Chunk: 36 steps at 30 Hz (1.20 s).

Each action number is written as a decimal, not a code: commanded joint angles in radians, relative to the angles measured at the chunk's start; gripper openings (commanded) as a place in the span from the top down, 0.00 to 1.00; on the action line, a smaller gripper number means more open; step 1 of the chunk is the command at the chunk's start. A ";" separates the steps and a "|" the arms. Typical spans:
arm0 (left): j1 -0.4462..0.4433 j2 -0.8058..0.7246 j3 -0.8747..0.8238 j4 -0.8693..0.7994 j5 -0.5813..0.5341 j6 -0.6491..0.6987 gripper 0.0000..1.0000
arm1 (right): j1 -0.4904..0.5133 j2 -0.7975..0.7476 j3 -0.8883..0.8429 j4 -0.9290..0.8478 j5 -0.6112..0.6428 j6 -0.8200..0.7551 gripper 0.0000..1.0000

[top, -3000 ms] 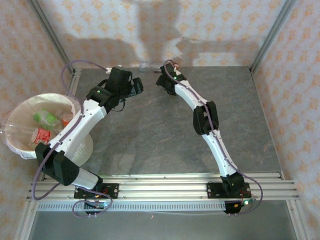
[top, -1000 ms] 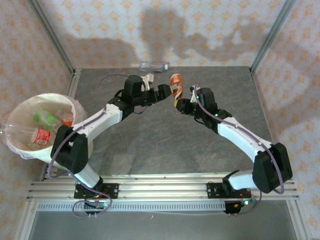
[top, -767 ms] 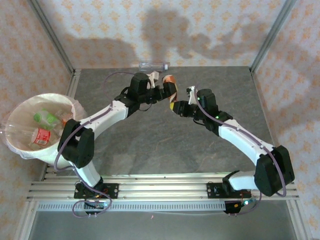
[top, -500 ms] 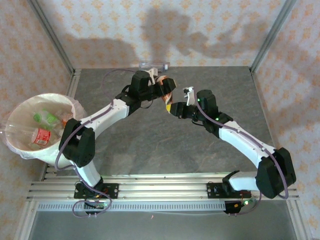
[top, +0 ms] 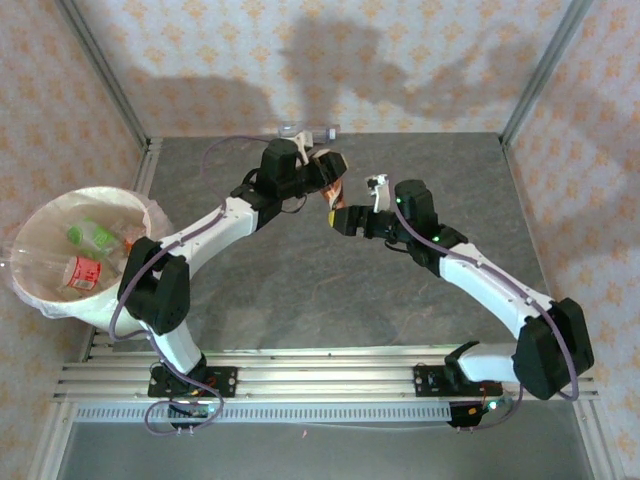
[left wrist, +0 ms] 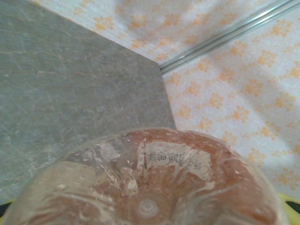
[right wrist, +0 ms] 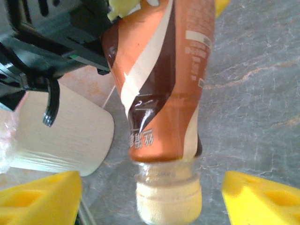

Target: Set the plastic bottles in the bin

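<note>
Mid-air handover: my left gripper (top: 324, 172) is clamped on the base end of the brown-labelled bottle (right wrist: 161, 79). My right gripper (right wrist: 150, 197) stands wide, with the cap between its fingers but touching neither. I'd draw the right straight back off the cap before the left swings to the bin (top: 45, 300), well off left.

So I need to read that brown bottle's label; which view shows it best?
Right wrist: the brown-labelled bottle sits close and side-on, label, neck and cream cap clear. Left wrist shows its base end-on; top external shows it small, partly hidden.
</note>
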 commanded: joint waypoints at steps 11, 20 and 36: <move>0.010 -0.377 0.257 -0.739 -0.658 0.372 0.50 | 0.002 -0.376 -0.039 0.105 0.420 -0.189 0.01; 0.122 -0.488 0.434 -1.008 -1.066 0.588 0.50 | 0.002 -0.323 -0.076 0.147 0.652 -0.109 0.01; 0.583 -0.528 0.441 -1.023 -1.256 0.658 0.50 | 0.004 -0.127 0.077 0.083 0.654 -0.072 0.00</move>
